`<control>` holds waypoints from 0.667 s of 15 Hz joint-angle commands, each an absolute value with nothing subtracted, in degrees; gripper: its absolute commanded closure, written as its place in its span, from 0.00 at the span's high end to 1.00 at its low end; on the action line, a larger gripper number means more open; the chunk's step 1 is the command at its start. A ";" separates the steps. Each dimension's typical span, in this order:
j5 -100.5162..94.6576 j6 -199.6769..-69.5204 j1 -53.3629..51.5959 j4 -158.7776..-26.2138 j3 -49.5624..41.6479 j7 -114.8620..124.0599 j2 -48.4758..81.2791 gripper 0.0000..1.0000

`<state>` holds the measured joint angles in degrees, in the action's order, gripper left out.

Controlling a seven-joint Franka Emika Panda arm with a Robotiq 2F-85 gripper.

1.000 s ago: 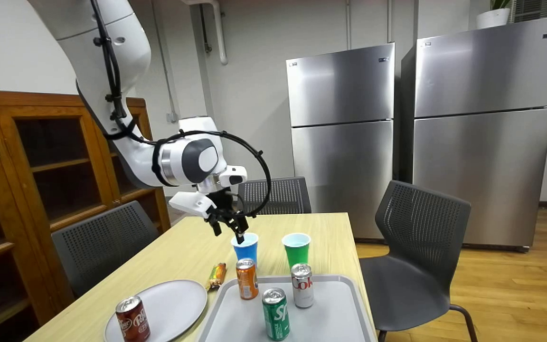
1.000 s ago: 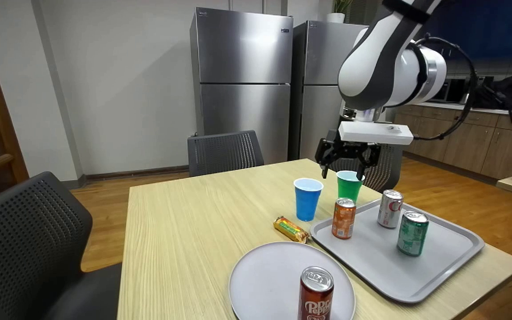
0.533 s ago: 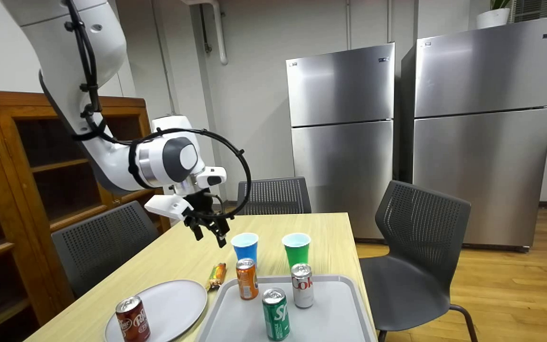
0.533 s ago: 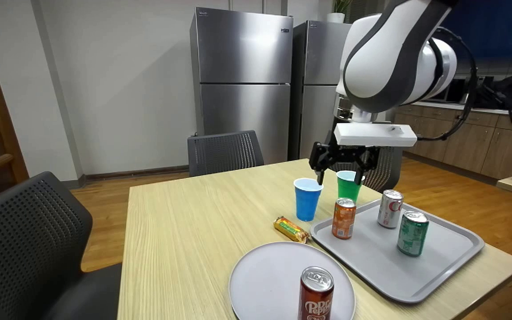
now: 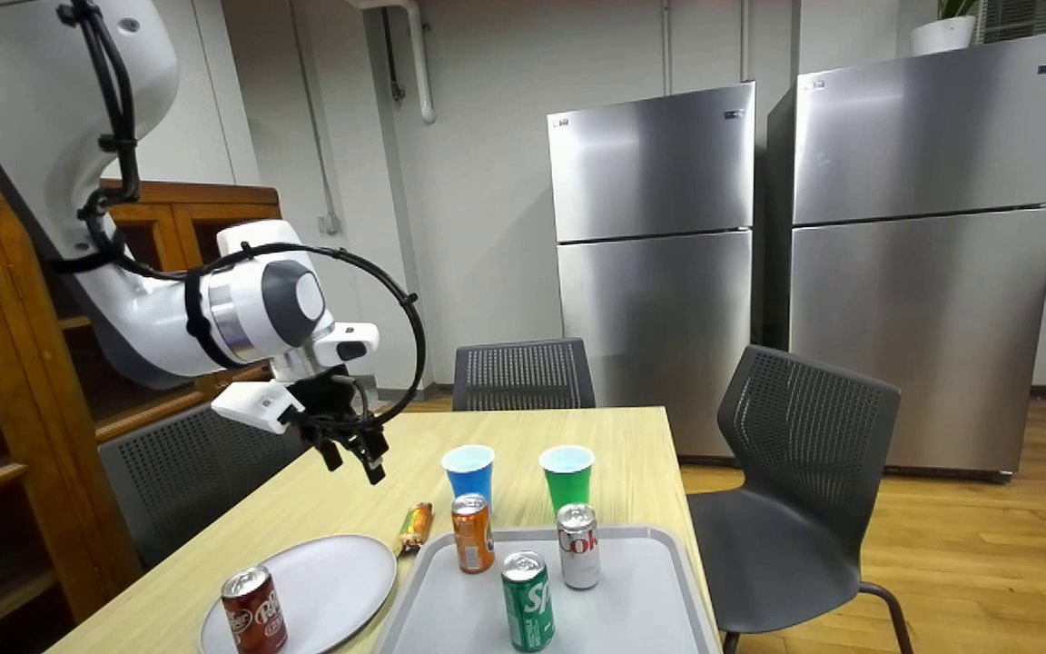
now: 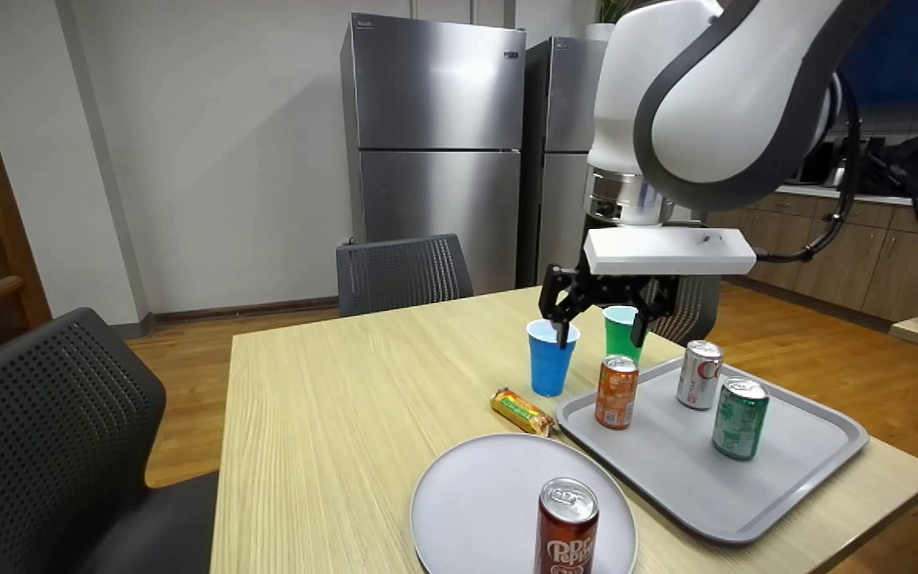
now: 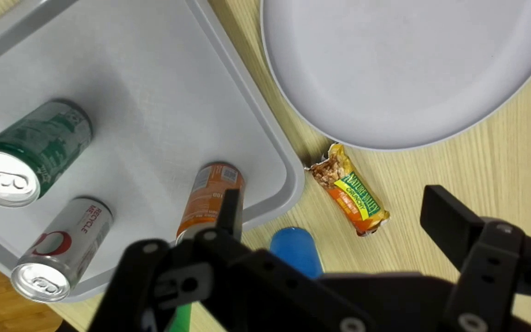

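The gripper (image 6: 600, 335) is hanging spread and empty. The bar (image 7: 353, 196) is lying on the table (image 6: 347, 422), right of centre in the wrist view; judged best: squaring across its width, keeping clear of the orange can (image 7: 211, 196).

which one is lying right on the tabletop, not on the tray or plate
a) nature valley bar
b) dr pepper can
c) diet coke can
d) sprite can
a: in the wrist view the Nature Valley bar lies on the wood-grain tabletop, outside both the gray tray and the round plate.
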<state>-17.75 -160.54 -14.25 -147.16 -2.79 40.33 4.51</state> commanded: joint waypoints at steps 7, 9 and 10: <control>-18.21 -160.24 -14.25 -149.07 0.53 41.57 3.54 1.00; -18.21 -160.22 -14.24 -149.07 0.53 41.57 3.54 1.00; -18.21 -160.22 -14.24 -149.08 0.53 41.57 3.54 1.00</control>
